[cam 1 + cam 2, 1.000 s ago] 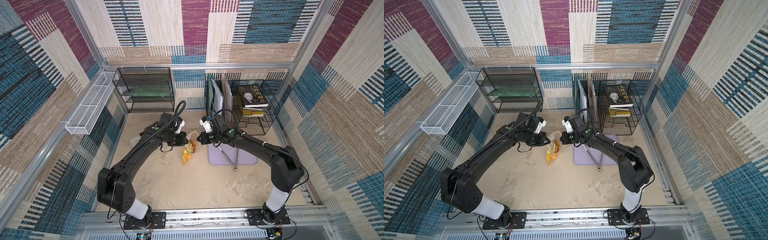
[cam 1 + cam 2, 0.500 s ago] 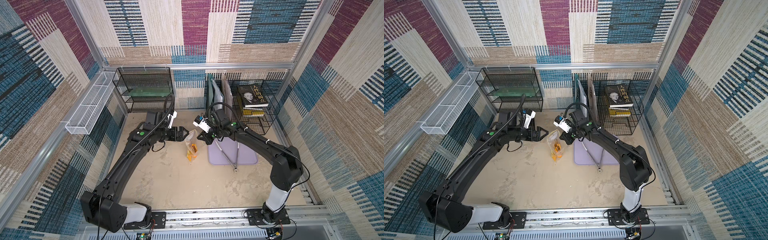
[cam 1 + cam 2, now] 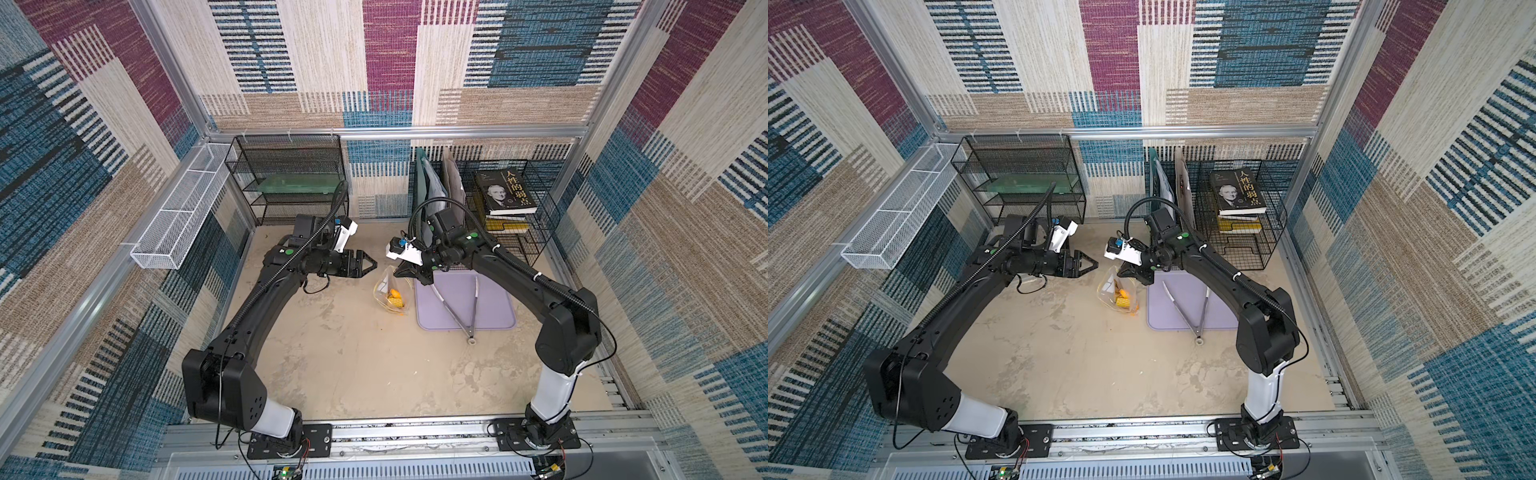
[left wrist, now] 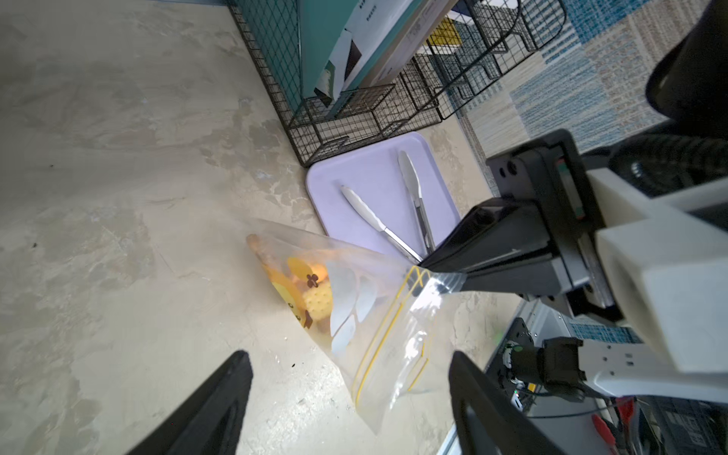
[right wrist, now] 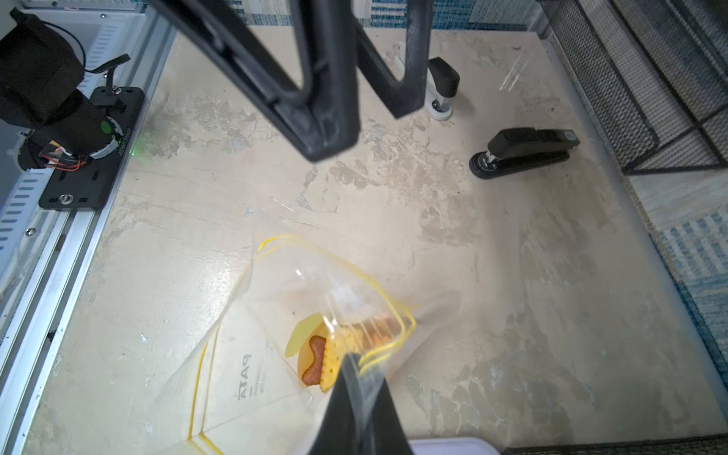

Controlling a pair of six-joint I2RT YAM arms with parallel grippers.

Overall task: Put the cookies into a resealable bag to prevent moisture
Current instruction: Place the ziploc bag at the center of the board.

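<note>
The cookies (image 4: 311,299) are inside the bag (image 4: 378,327), gathered at its low end, so the step in hand is probably closing the yellow zip strip (image 4: 388,323). In the right wrist view the strip's two lines spread into a loop, so the mouth looks unsealed.

To do this well, the right gripper (image 4: 429,266) should hold its corner steady and a little taut, so the floppy plastic hangs flat. The left gripper (image 3: 372,264) should come in just beside that pinch, close squarely across both yellow lines and slide along the strip to the far corner. Pulling too hard could tip the bag or drag the corner out of the pinch. A crooked bite would leave a gap for moisture.

The right gripper is pressed together on the top corner of the bag, at the end of the zip strip, and lifts that corner. The left gripper is spread wide, holds nothing and touches nothing.

The bag sits just beside the lilac tray (image 3: 498,307), on the edge facing the left arm. Its low end seems to rest on the worktop (image 3: 353,365). The left gripper hovers beyond the bag, farther from the tray and clear of the plastic. Tongs (image 3: 453,311) lie on the tray, their hinge end sticking out over the edge nearest the arm bases.
</note>
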